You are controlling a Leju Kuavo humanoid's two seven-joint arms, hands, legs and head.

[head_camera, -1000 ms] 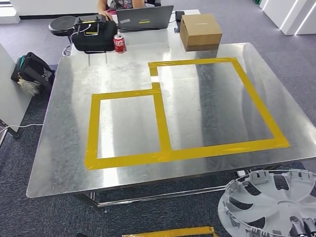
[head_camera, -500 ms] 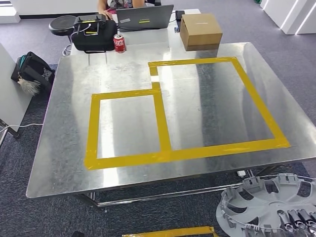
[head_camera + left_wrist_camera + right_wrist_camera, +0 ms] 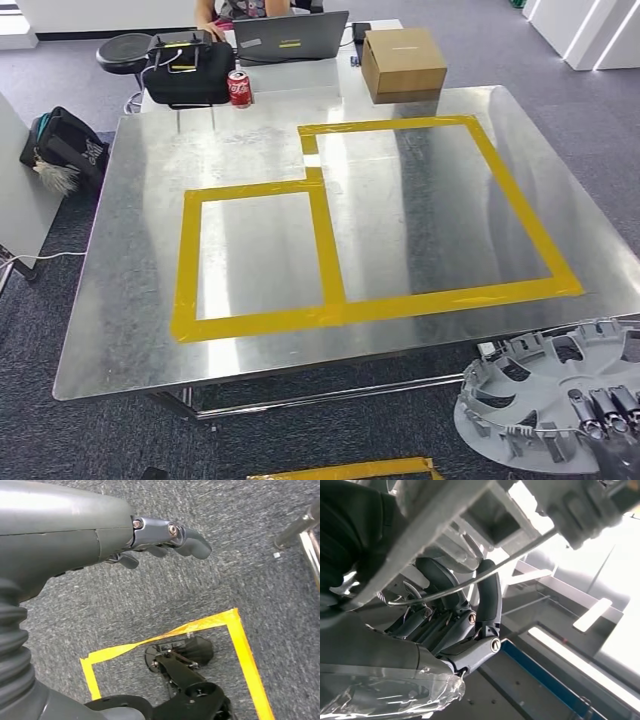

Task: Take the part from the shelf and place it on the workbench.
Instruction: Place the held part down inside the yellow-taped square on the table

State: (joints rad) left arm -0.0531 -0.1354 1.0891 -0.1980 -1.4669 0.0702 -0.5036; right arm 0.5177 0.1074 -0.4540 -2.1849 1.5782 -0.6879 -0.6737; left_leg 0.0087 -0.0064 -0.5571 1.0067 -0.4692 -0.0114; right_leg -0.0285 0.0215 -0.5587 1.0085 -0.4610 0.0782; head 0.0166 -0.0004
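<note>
Lifted slightly since a moment ago, the grey wheel cover [image 3: 555, 400] hangs just off the tabletop's [image 3: 136, 260] near right corner. Right hand [image 3: 604, 415] grips its rim. Left hand [image 3: 166, 537] holds nothing, fingers loosely extended over carpet.

left hand [image 3: 166, 537]: hangs, holding nothing | right hand [image 3: 604, 415]: grips hubcap [image 3: 543, 385]
</note>
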